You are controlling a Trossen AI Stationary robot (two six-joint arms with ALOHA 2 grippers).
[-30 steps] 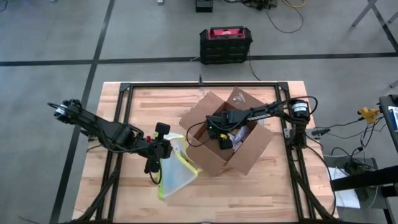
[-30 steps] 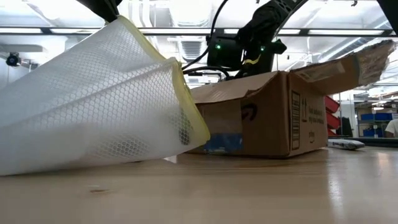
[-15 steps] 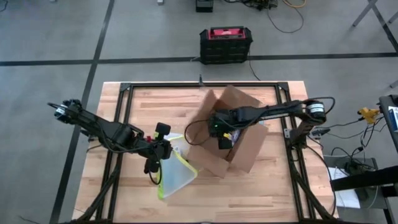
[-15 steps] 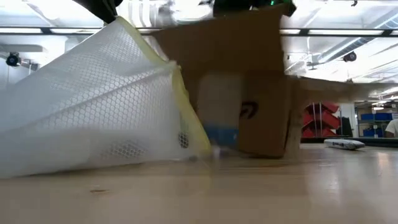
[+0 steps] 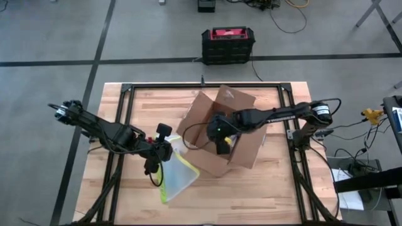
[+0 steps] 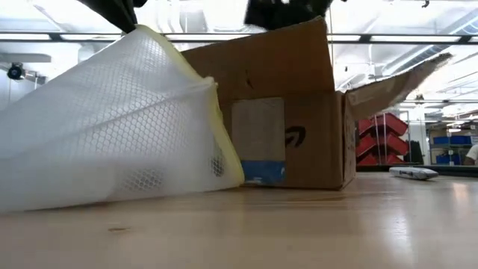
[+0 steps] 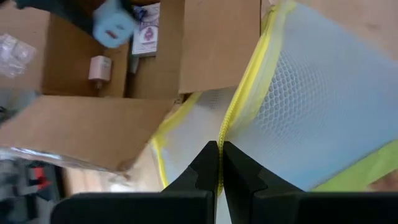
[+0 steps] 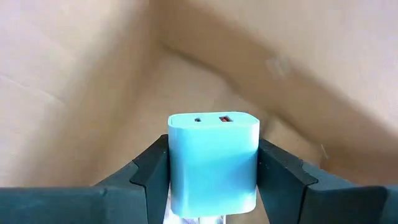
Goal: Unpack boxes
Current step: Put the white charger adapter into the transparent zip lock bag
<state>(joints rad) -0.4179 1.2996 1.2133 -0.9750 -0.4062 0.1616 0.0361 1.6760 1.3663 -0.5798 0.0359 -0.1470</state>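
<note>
The brown cardboard box stands open at mid table, also in the low view. Above its open top my right gripper is shut on a light-blue charger block. A small white adapter and a printed card pack lie inside the box. Left of the box lies a clear mesh pouch with yellow edges, its lower part on the table. My left gripper is shut on the pouch's top edge. My left gripper pinches the pouch's yellow zipper edge between its two shut fingers, slanting down from the table's left. That edge is held up; the pouch's body slopes down onto the table. My right gripper pinches the blue charger's two opposite sides between its fingers, slanting down from the table's right. The block's port face points toward the wrist. It hangs clear over the box's inside.
A black and red case stands on the floor beyond the far edge. A black frame runs around the wooden tabletop. Bare wood lies along the near edge and at the far left.
My right gripper has risen out of the box with the blue charger and gone a little toward the table's left. The box has turned about and slid toward the left, nearer the pouch, with one wall now standing taller. The pouch has stayed held up.
</note>
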